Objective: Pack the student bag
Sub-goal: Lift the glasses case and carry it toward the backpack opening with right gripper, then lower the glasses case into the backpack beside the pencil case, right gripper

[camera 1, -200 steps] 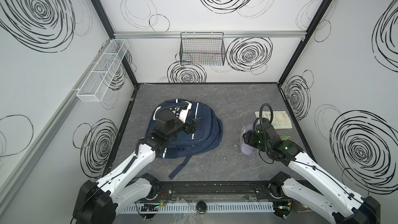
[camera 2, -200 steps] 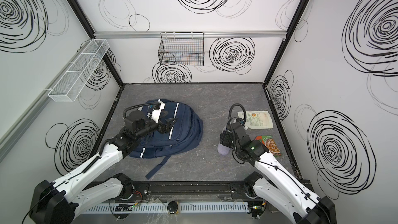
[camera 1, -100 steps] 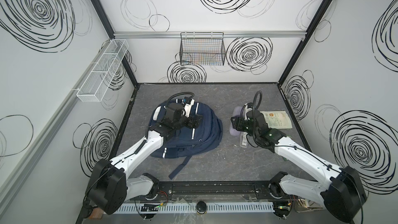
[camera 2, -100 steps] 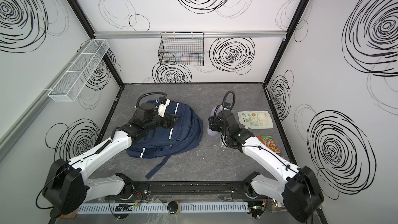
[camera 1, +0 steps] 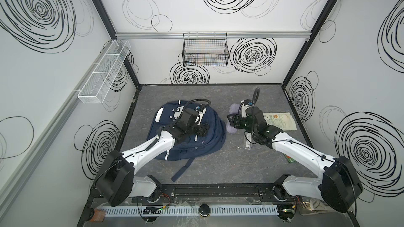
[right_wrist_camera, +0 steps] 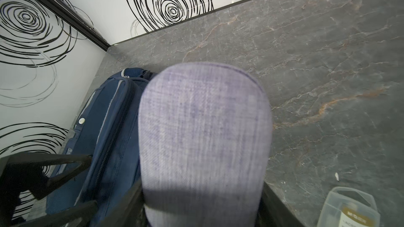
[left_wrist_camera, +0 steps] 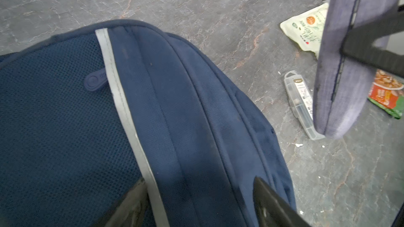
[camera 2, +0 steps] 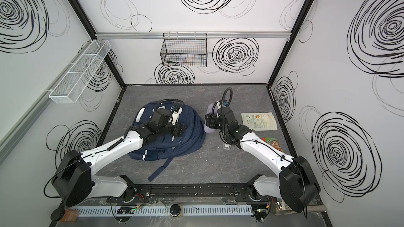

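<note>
Student bag (camera 1: 209, 147) is overhung by the left hand (left_wrist_camera: 199, 180), held open and empty; a lilac pouch (right_wrist_camera: 203, 127) is gripped by the right hand (right_wrist_camera: 200, 193) just beside it. No compartment is seen open, so a zip (right_wrist_camera: 113, 132) is judged best parted first, fabric pinned by one hand. Bag lies flat, left of the surface's (camera 1: 229, 171) middle, long axis running left to right, strap (camera 1: 181, 171) trailing nearward.

Nothing reads clearly. The pale packet (left_wrist_camera: 306, 33) carries dark characters and an orange disc, the clear case (left_wrist_camera: 299, 101) a printed label, both too blurred to read.
</note>
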